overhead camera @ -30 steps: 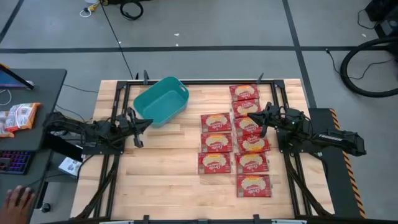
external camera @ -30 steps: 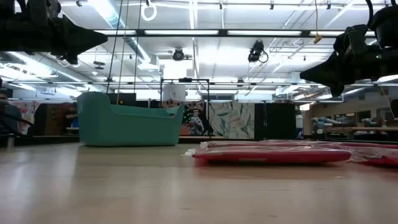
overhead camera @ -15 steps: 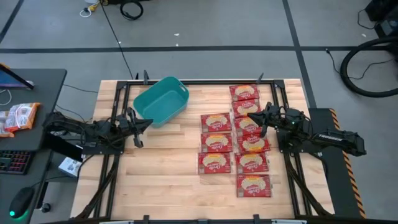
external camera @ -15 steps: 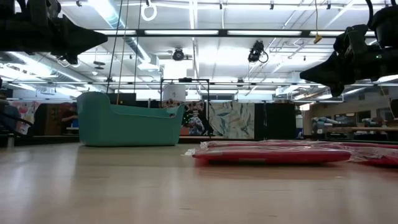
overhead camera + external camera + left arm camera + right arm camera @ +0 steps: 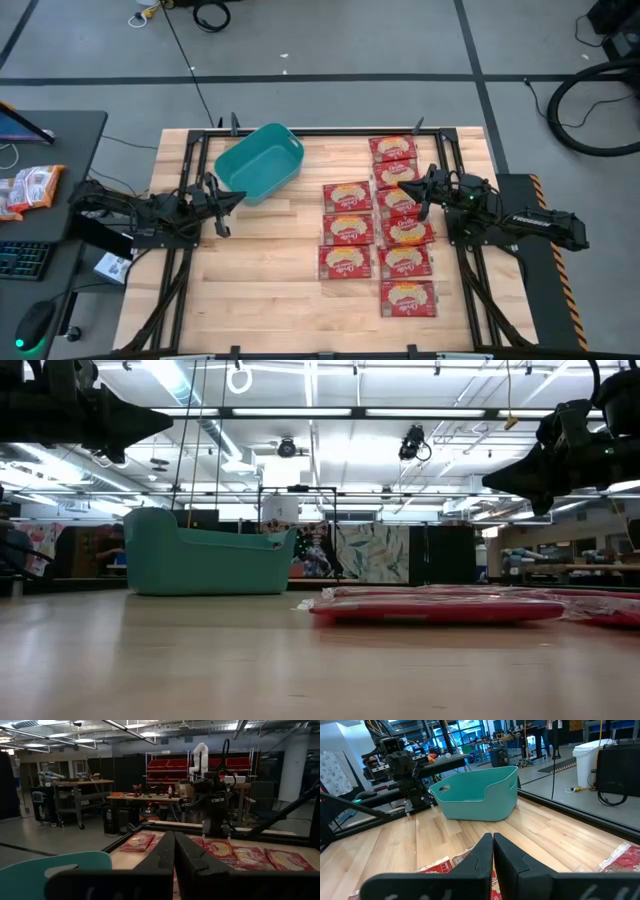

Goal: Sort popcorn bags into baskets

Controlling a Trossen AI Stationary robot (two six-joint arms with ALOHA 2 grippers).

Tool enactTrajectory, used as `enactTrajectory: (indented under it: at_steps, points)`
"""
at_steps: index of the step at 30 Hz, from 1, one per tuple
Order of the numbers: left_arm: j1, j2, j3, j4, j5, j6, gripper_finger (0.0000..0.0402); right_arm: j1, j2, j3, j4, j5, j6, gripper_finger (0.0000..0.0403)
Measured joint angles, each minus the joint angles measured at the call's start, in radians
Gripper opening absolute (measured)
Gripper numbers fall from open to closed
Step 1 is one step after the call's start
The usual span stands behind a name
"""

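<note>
left gripper [image 5: 238, 197] closed, empty | right gripper [image 5: 404, 187] closed above popcorn bags [image 5: 347, 229]

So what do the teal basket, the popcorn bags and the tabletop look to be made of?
The teal basket looks like moulded plastic: smooth matte walls, rounded corners, a cut-out handle. The popcorn bags seem to be thin glossy film or foil wrap; a crinkled, shiny edge shows in the right wrist view. The tabletop appears to be pale, lightly finished wood, with visible planks and grain.
</note>
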Motion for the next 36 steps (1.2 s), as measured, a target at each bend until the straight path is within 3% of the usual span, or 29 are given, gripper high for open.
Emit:
enactTrajectory:
  at_steps: [31, 36]
  points:
    - [0.000, 0.000, 0.000, 0.000, 0.000, 0.000, 0.0005, 0.000, 0.000, 0.000, 0.000, 0.000, 0.000, 0.0020]
    - [0.000, 0.000, 0.000, 0.051, 0.000, -0.158, 0.0005, 0.000, 0.000, 0.000, 0.000, 0.000, 0.000, 0.0020]
